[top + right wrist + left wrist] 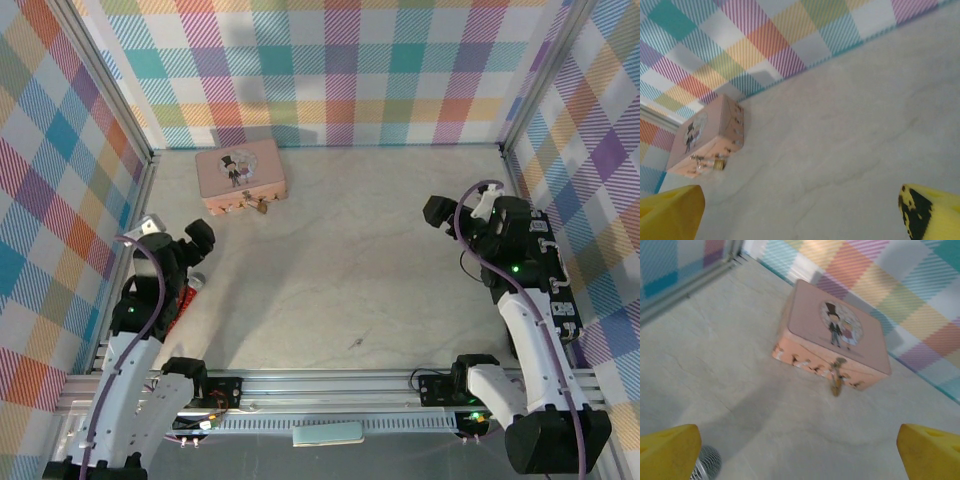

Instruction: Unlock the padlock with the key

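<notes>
Starting at your left: the left gripper [800, 455] is released, its yellow fingertips [670, 452] spread wide with nothing between them. It is raised near the left edge of the table [330, 260], with a red block [184, 300] and a small silver ridged thing [707, 463] below it.

Ahead of it, toward the back wall, lies the pink tin [835, 335]. The padlock [836, 380] hangs at the tin's front edge, its brass body resting on the table.

Further right, in the near middle of the table and well apart from the padlock, lies the key [357, 343]. It is a thin grey sliver lying flat.

At the far right the right gripper [801, 212] is equally slack and empty, raised above the table.

My reading is that nothing has begun and the key comes first:
- Bring one gripper straight down over the key with the fingers set across its narrow width.
- Touch the table lightly before closing, since a piece this flat will skid or tip out of a high pinch.
- Grip the key by the bow so the blade stays free.
- Keep the other gripper for steadying the padlock body, which will probably swing on the tin if pushed.

As for writing, the lid shows a cartoon figure in a top hat, and the small print along the tin's front is too blurred to read
</notes>
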Motion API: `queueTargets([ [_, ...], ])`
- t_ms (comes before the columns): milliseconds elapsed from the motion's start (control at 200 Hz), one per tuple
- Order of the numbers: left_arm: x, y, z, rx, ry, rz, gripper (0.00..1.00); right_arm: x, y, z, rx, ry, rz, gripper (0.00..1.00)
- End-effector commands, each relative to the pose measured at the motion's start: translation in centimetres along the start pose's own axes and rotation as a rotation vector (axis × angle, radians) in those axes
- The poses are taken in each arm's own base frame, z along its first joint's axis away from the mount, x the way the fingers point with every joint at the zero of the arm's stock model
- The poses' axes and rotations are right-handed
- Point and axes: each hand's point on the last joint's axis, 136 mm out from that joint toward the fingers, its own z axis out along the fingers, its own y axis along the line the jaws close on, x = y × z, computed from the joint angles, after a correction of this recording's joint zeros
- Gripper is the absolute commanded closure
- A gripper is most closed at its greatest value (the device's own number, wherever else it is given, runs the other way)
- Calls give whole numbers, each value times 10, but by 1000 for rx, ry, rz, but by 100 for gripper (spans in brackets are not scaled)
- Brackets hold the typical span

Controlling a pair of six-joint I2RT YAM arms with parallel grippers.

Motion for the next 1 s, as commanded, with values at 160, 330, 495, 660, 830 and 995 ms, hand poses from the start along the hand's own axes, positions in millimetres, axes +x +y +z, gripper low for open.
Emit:
queueTargets([
  [160,82,-28,-4,197,351,5,0,57,14,-15,75,251,25,1],
  [330,121,-54,-10,225,450,155,0,97,28,-18,130,362,-12,1],
  [495,153,-71,-13,239,516,263,0,135,35,-21,158,469,8,1],
  [660,178,-72,-18,236,570,300,0,177,34,-28,223,610,-16,3],
  [830,201,-66,-27,226,618,325,0,211,32,-31,284,709,-47,4],
  [995,220,-57,-30,214,648,338,0,247,37,-33,320,807,-71,6],
])
